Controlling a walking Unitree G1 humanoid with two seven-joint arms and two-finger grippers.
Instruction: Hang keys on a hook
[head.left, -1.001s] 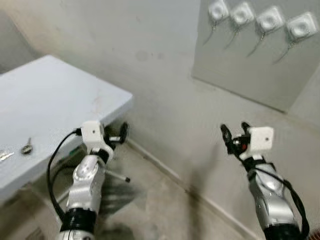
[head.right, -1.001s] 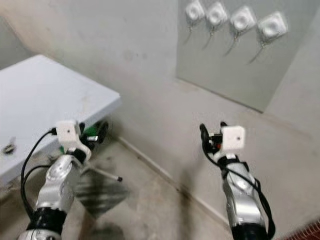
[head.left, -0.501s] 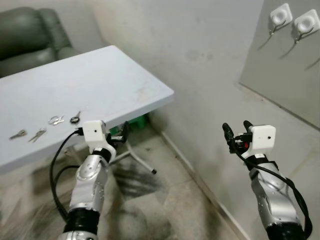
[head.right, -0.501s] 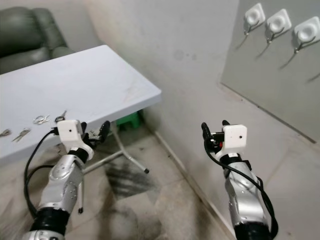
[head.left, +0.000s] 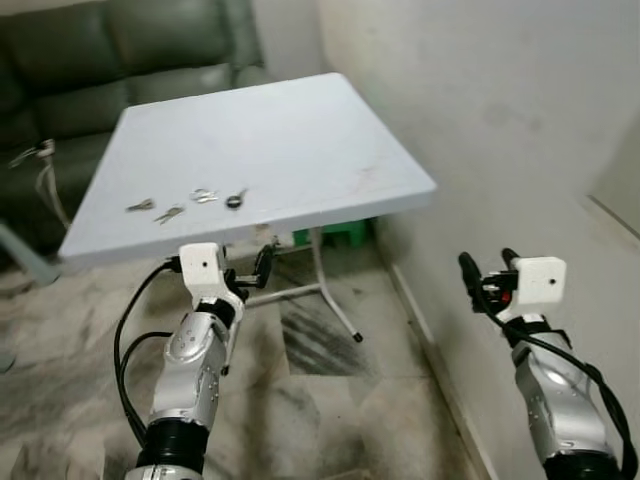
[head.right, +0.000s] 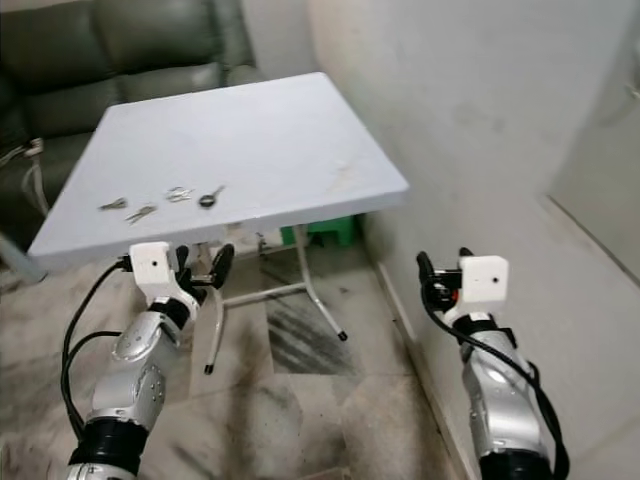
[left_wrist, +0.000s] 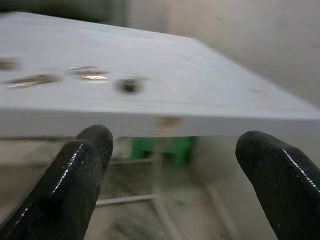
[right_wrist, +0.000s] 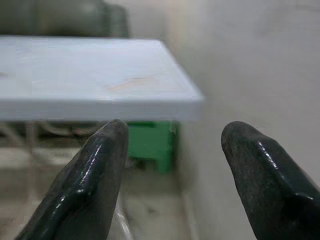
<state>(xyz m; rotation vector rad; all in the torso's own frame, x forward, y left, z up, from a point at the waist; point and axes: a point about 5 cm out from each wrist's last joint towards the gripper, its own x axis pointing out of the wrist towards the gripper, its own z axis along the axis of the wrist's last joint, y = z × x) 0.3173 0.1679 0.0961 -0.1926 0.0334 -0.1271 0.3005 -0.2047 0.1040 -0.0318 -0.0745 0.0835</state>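
Several small metal keys lie on the white table (head.left: 300, 140): one with a dark head (head.left: 235, 199), a ring (head.left: 204, 195), and two more (head.left: 170, 212) (head.left: 140, 205) further left. My left gripper (head.left: 248, 272) is open and holds nothing, just above and in front of the table's near edge. The left wrist view looks between its fingers (left_wrist: 80, 185) along the tabletop, with the keys (left_wrist: 130, 86) blurred beyond the edge. My right gripper (head.left: 488, 268) is open too, raised beside the wall to the right of the table, with its fingers (right_wrist: 95, 180) apart.
A dark green sofa (head.left: 120, 50) stands behind the table. A green stool (right_wrist: 152, 142) sits under the table near its metal legs (head.left: 330, 300). A pale wall (head.left: 520, 120) runs along the right, with the edge of a grey panel (head.left: 625, 180). The floor is marbled tile.
The camera has swung left. The wall panel with its hooks has mostly left the picture, and the whole table, the keys and the sofa have come in. Both grippers remain open.
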